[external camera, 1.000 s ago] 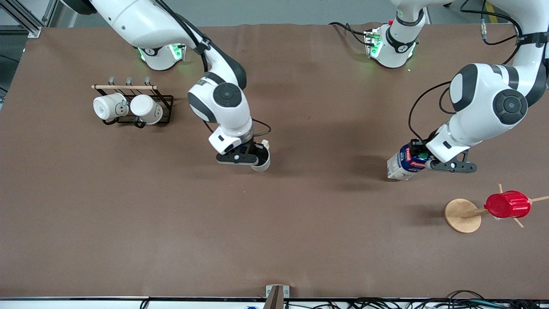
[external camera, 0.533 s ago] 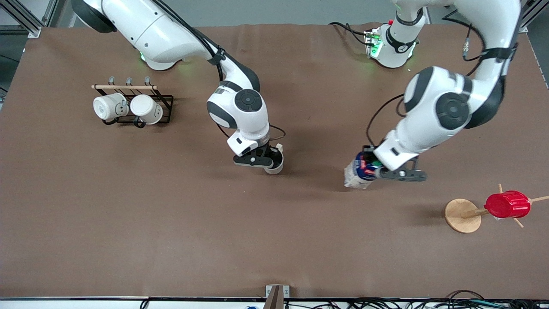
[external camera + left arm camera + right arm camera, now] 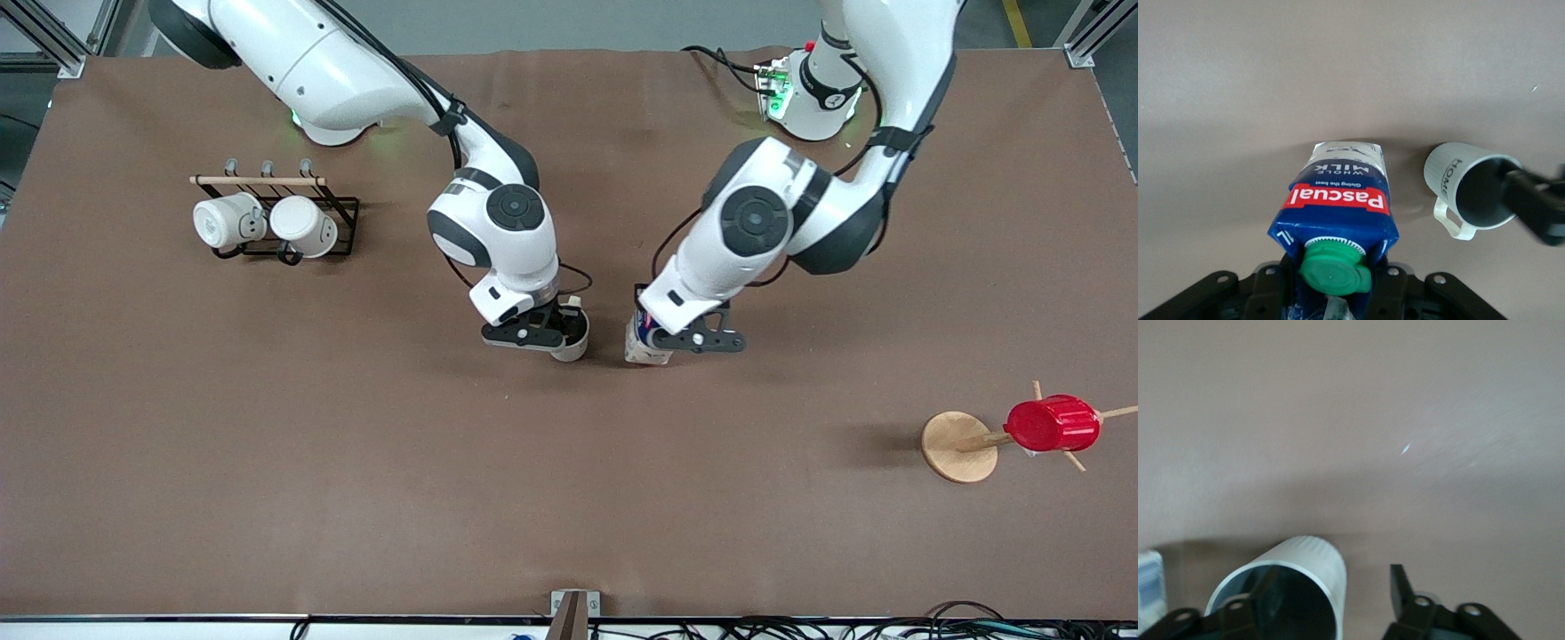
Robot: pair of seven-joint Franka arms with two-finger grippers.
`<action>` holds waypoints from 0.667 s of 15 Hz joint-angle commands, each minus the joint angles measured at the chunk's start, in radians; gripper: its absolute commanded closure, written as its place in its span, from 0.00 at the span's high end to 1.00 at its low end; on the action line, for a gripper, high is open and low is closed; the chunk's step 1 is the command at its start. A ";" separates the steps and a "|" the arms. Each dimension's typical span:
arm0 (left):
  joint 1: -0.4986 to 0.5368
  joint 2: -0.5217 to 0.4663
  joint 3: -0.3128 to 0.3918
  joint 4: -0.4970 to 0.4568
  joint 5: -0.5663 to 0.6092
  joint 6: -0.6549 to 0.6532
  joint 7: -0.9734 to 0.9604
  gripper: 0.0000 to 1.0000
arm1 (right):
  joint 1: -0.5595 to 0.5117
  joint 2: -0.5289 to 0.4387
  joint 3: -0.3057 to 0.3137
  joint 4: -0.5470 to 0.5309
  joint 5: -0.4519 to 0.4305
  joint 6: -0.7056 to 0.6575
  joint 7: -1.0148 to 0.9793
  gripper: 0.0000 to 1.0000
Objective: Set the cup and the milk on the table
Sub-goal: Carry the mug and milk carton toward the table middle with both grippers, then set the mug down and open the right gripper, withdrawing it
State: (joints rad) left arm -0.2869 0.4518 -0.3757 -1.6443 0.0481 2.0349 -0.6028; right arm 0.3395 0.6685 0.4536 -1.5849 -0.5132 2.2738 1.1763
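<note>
A: Where are the cup and milk?

B: Cup sits mid-table, under the right gripper. One finger is inside the rim, the other outside, and the gripper is opening, so the wall is no longer pinched. In the right wrist view the cup shows its grey inside and a finger down in it. Can't tell whether its base touches the table.

A: Milk?

B: Milk is just beside the cup, toward the left arm's end, a small gap between them. Left gripper is clamped on the carton's top end. Left wrist view: blue top, red Pascual band, green cap closest to the camera, white body pointing down at the table. Carton looks slightly tilted. The cup shows there too, handle toward the wrist camera, "HOME" on its side, with the right gripper's finger over its rim.

A: Rest of the surface?

B: Matte brown covering with faint creases. Black wire rack with a wooden bar toward the right arm's end holds two white mugs lying on their sides. Toward the left arm's end, nearer the front camera, a wooden stand with a round base carries a red cup on a peg. Cables run along the table's front edge, and grey floor and aluminium framing show at the top corners.
</note>
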 commanded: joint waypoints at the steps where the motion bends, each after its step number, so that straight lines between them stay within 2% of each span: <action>1: -0.035 0.033 0.001 0.066 0.041 -0.041 -0.063 0.20 | -0.085 -0.154 0.026 -0.035 -0.018 -0.130 0.013 1.00; 3: -0.061 0.082 0.004 0.131 0.047 -0.041 -0.075 0.20 | -0.138 -0.235 0.028 -0.037 -0.016 -0.190 0.005 1.00; 5: -0.081 0.114 0.006 0.168 0.076 -0.041 -0.098 0.21 | -0.192 -0.302 0.025 -0.035 0.005 -0.240 -0.088 1.00; 7: -0.103 0.133 0.008 0.185 0.084 -0.041 -0.104 0.21 | -0.269 -0.380 0.005 -0.030 0.149 -0.279 -0.246 1.00; 8: -0.104 0.136 0.008 0.187 0.084 -0.041 -0.106 0.22 | -0.296 -0.423 -0.036 -0.029 0.227 -0.299 -0.339 1.00; 10: -0.118 0.143 0.008 0.187 0.090 -0.039 -0.112 0.25 | -0.297 -0.509 -0.181 -0.027 0.335 -0.373 -0.511 1.00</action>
State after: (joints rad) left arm -0.3798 0.5884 -0.3720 -1.5037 0.1200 2.0213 -0.6930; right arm 0.0641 0.2661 0.3777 -1.5695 -0.2803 1.9456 0.8109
